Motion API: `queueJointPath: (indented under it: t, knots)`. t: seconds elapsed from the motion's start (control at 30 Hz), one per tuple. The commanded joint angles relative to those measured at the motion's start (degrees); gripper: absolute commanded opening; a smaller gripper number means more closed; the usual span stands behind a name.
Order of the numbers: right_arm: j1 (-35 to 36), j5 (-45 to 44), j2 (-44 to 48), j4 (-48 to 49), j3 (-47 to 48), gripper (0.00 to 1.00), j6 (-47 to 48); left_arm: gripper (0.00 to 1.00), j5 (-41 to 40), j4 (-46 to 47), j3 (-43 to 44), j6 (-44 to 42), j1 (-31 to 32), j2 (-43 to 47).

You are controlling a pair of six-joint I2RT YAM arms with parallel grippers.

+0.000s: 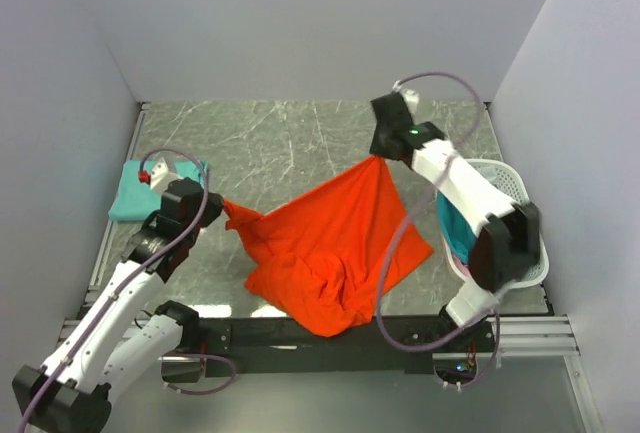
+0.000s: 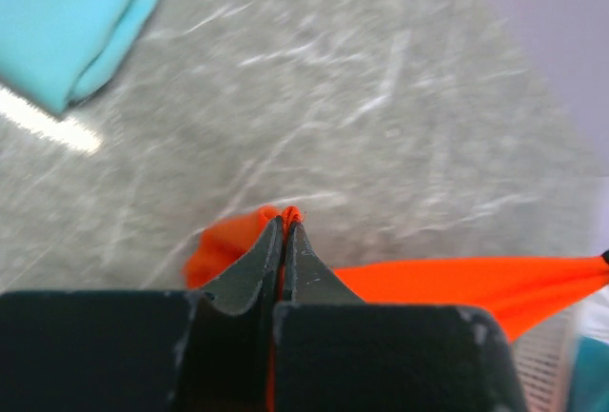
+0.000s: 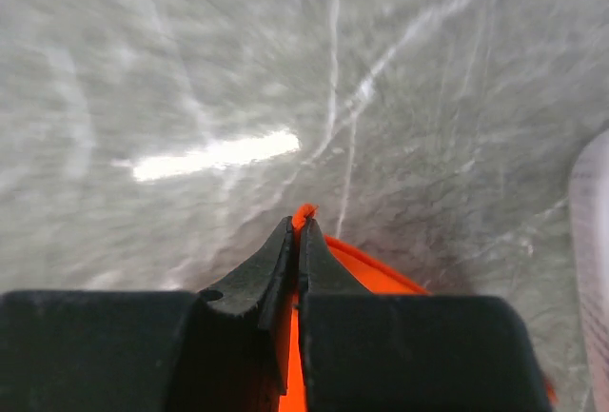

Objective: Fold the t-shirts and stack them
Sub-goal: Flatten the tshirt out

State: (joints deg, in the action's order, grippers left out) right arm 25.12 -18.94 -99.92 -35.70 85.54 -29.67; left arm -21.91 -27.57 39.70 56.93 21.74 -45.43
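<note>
An orange-red t-shirt [image 1: 330,243] is stretched between two arms over the middle of the grey desk [image 1: 280,138], its lower half slumped in folds toward the near edge. The left pincer [image 1: 222,208] is clamped on one corner of the cloth, and the right pincer [image 1: 378,158] is clamped on another, farther back and to the right. Soft, light and limp, the fabric will likely sag and bunch wherever it is unsupported, so hems and corners look the surest holds. A folded teal t-shirt [image 1: 135,195] lies at the left.

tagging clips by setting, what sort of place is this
Probably a lab test cell: plain white walls box in a grey marble-look tabletop, with aluminium rail framing along its near edge.
</note>
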Motion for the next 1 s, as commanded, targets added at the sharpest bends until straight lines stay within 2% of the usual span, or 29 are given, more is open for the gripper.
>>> queueJointPath:
  t: [0.0,0.23,0.43,0.57,0.6,0.7,0.77,0.97]
  knots:
    - [-0.3,-1.3,12.6,0.3,-1.5,0.00,1.3,0.01,2.7,3.2,5.6,-2.7,0.1,3.8]
    - [-0.2,1.9,36.9,0.8,-4.0,0.00,3.2,0.01,8.2,6.2,16.6,-6.6,0.1,9.6]
    - [-0.2,8.5,49.2,-1.4,1.0,0.00,5.1,0.01,13.9,8.2,26.3,-8.4,0.1,11.5]
    - [-0.2,14.0,52.5,-4.0,10.3,0.00,6.1,0.01,18.0,8.2,35.6,-8.7,0.1,10.7]
    - [-0.1,14.9,53.2,-4.2,11.5,0.00,5.9,0.01,20.8,7.1,40.8,-9.2,0.1,10.3]
    - [-0.1,18.3,55.2,-5.3,17.0,0.00,5.2,0.01,23.5,6.8,49.0,-10.4,0.1,9.7]
    - [-0.2,20.2,55.8,-7.7,22.0,0.00,4.8,0.01,24.5,6.1,52.5,-11.0,0.1,9.8]
    - [-0.2,25.9,58.4,-8.2,27.0,0.00,3.2,0.01,25.9,3.0,64.2,-13.3,-0.7,7.9]
